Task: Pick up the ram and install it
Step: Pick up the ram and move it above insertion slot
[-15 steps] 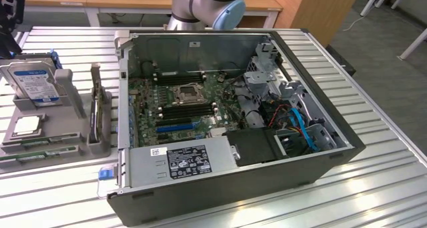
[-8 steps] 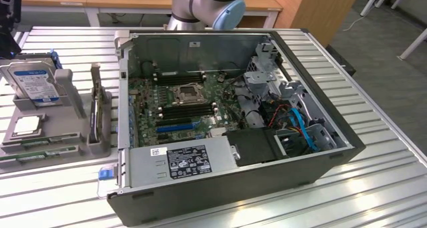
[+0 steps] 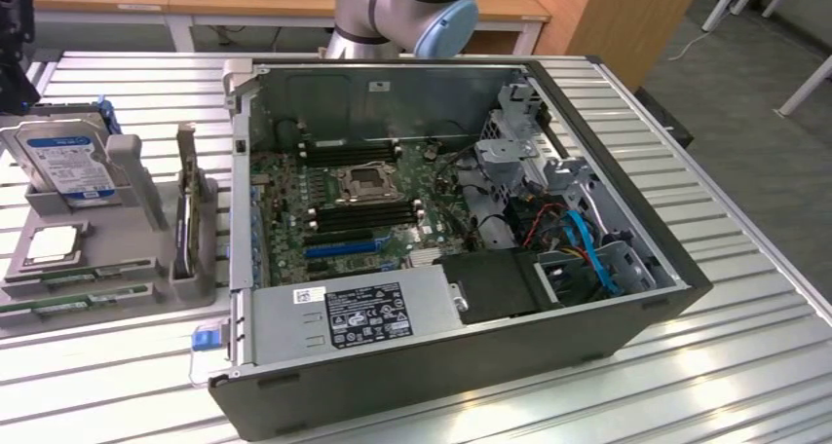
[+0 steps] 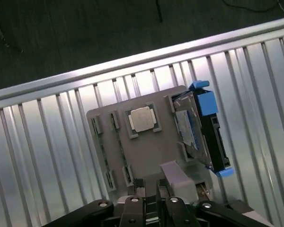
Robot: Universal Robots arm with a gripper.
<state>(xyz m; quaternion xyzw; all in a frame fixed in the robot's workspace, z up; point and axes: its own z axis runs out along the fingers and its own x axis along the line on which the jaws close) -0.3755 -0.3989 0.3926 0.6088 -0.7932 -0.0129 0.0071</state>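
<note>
We see our gripper [image 4: 150, 191] released and empty above the holder [image 4: 151, 151]. The ram [image 3: 76, 273] lies in that holder, near the table's [image 3: 728, 366] edge at the exterior view's left.

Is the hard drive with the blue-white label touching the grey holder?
Touching. In the exterior view the hard drive stands in the grey holder, its lower edge seated in the slot.
</note>
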